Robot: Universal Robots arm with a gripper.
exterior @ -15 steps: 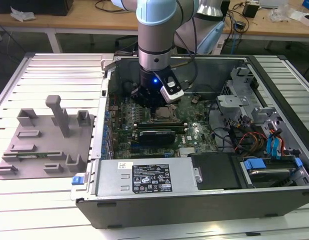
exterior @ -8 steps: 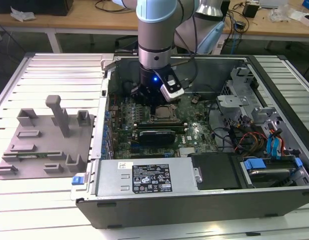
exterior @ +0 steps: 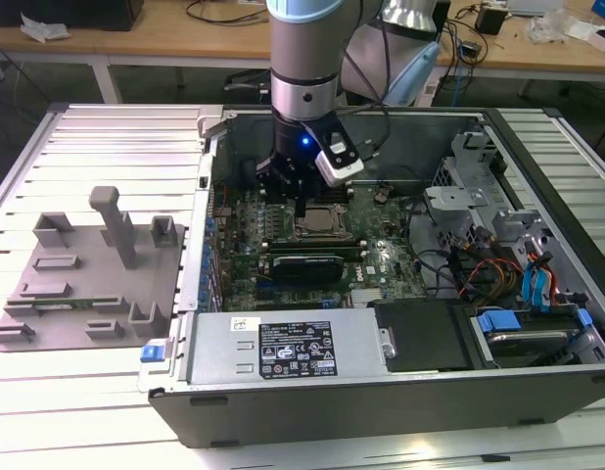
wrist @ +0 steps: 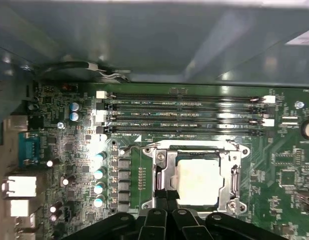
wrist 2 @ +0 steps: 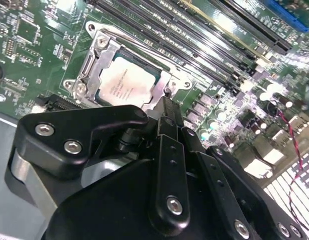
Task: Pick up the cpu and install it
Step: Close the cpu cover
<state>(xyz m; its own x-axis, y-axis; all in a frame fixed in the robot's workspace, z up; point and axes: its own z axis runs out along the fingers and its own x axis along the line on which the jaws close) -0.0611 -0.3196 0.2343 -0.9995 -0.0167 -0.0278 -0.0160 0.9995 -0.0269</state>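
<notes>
The cpu is a pale silver square lying flat inside the metal-framed socket on the green motherboard. In the exterior view my gripper hangs straight down inside the open computer case, just over the socket. In both wrist views its black fingers come together at the socket's edge, beside the cpu. The gripper is shut with nothing between its fingers, and it is not holding the chip.
Memory slots run along one side of the socket. A black expansion card, a power supply, a drive cage and cables crowd the case. A grey fixture lies on the slatted table at the exterior view's left.
</notes>
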